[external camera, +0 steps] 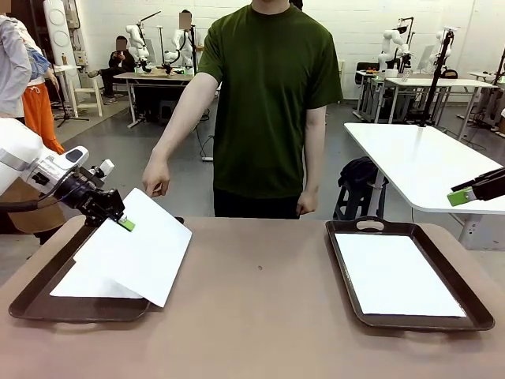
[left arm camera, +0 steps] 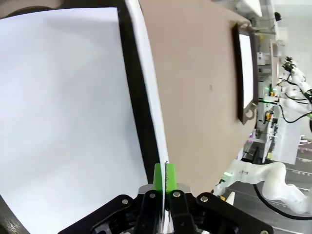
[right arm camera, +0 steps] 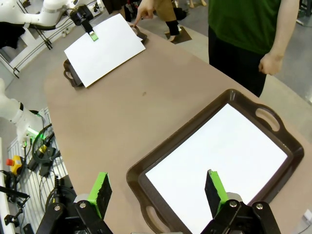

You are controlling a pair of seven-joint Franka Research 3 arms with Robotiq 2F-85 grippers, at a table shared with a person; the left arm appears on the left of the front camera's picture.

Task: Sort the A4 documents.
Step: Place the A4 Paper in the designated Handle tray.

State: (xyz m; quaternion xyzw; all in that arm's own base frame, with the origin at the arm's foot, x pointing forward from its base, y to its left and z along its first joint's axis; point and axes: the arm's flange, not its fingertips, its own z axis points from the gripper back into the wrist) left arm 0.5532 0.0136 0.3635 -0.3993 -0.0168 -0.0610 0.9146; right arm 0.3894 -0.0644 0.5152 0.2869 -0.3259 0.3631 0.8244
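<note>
My left gripper (external camera: 125,223) is shut on the upper edge of one A4 document (external camera: 146,253), holding it tilted above the left dark brown tray (external camera: 31,304). A second white sheet (external camera: 79,286) lies flat in that tray. In the left wrist view the fingertips (left arm camera: 163,178) pinch the held sheet (left arm camera: 146,73), seen edge-on, with the tray's sheet (left arm camera: 63,122) beneath. My right gripper (right arm camera: 157,183) hangs open over the right tray (right arm camera: 195,126), which holds another white sheet (right arm camera: 219,156). It shows at the front view's right edge (external camera: 464,195), above that tray (external camera: 410,316).
A person in a green shirt stands at the far side, one hand (external camera: 155,181) hanging just behind the held sheet and the other hand (external camera: 306,204) near the table's far edge. Bare brown tabletop (external camera: 260,300) lies between the two trays.
</note>
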